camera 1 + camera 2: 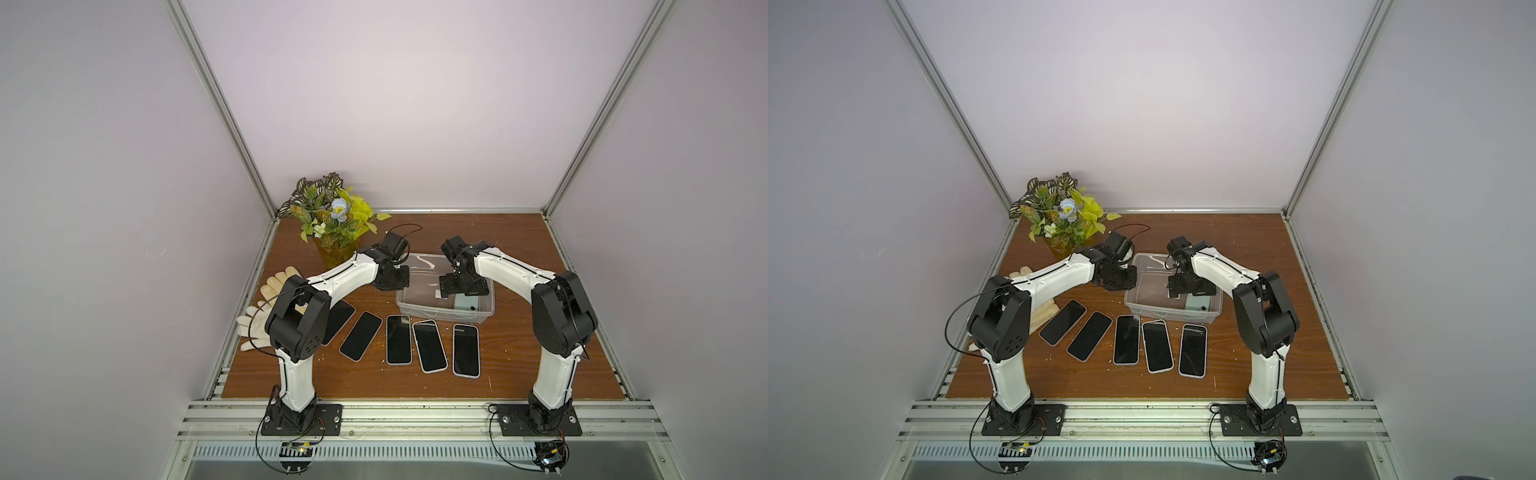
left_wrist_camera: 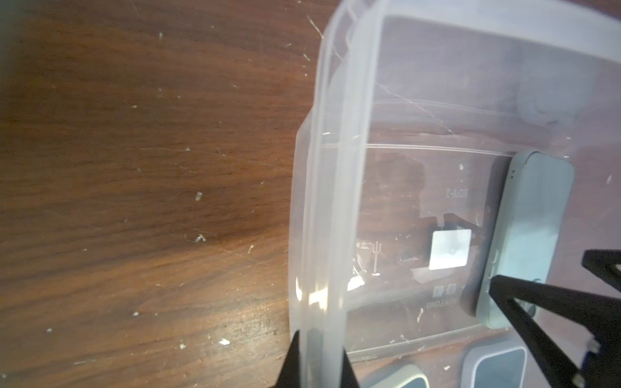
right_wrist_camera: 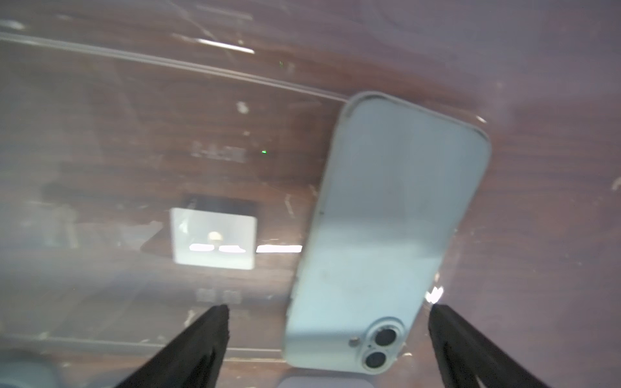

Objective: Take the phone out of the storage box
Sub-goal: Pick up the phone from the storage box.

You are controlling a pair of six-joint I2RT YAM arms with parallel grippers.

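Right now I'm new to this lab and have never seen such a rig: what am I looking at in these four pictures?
Two robot arms, each ending in a claw. Two pictures look down from overhead; two come from cameras on the wrists. On the wooden table lie five phones, gloves, flowers and a clear box with one pale blue phone inside. The left claw is shut on the box's rim; the right claw hangs open over that phone, holding nothing.

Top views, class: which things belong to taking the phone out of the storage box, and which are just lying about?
Job: storage box; blue phone inside it; left gripper, jaws shut on the box wall; right gripper, jaws open above the phone.
Lying about: five phones in a row; gloves; vase of flowers.
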